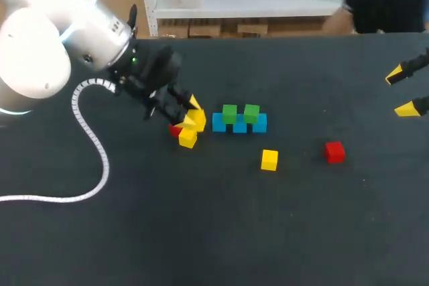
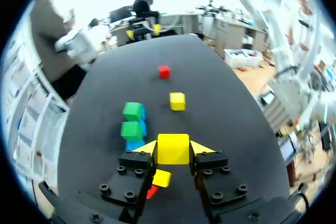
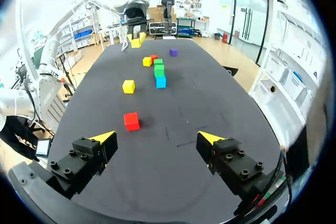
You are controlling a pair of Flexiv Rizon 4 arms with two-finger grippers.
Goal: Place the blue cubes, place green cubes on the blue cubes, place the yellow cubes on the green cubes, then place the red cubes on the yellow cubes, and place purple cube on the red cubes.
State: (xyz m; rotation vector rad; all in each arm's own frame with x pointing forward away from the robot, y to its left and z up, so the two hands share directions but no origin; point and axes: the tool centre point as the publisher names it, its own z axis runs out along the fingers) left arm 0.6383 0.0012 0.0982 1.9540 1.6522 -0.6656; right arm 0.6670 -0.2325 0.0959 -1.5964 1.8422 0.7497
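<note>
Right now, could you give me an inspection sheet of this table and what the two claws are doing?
Surface: dark table.
Job's things: blue cubes in a row with two green cubes on top; loose yellow cube; loose red cube; second yellow cube and second red cube under the left gripper; purple cube beyond the stack.
Clutter: nothing seen.
Grippers: left gripper shut on the held yellow cube; right gripper open, holding nothing.
Cables: white ribbed cable hanging from the left arm.
Surroundings: nobody reaches over the table.
</note>
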